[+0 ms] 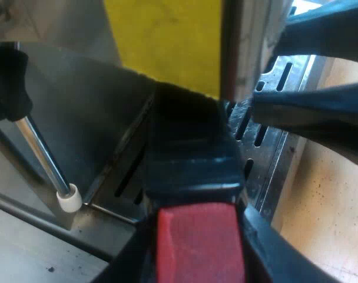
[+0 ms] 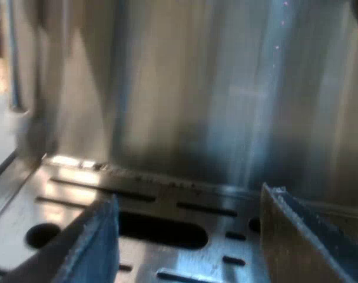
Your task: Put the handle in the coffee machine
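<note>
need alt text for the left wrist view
The left gripper holds the holder's dark, red-ended handle at the espresso machine's front, over the slotted drip tray. A steam wand with a white tip hangs beside it, and the right gripper is over the tray too.

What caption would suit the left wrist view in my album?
The left tool grips the red-ended handle at the machine front, over its slotted tray.
</note>
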Robot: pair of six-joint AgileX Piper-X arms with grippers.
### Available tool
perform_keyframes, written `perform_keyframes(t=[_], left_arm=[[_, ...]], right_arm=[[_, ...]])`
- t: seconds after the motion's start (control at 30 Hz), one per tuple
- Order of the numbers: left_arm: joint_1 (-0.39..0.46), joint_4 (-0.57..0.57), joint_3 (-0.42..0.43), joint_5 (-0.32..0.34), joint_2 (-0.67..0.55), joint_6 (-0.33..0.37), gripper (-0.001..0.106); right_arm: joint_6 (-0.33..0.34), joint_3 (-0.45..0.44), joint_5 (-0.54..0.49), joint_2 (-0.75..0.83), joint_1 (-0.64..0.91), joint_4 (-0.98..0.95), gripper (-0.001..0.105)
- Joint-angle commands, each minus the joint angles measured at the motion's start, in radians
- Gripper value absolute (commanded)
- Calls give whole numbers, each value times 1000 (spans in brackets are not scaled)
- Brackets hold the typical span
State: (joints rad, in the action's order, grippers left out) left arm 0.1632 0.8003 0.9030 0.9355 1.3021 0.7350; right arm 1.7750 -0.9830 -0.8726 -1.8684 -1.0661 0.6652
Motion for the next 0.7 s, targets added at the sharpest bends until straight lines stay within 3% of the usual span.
perform_keyframes(t=[0.03,0.2,0.43,0.7], left_arm=[[-1,3,22,273,-39,-63,0],[-1,3,22,273,-39,-63,0],[-1,3,22,273,-39,-63,0],[-1,3,22,269,-39,-63,0]], right_arm=[[18,-2,27,-27,33,103,54],[54,-2,70,-68,58,234,45],[140,-56,114,-117,66,282,52],[144,-134,107,-145,87,286,52]])
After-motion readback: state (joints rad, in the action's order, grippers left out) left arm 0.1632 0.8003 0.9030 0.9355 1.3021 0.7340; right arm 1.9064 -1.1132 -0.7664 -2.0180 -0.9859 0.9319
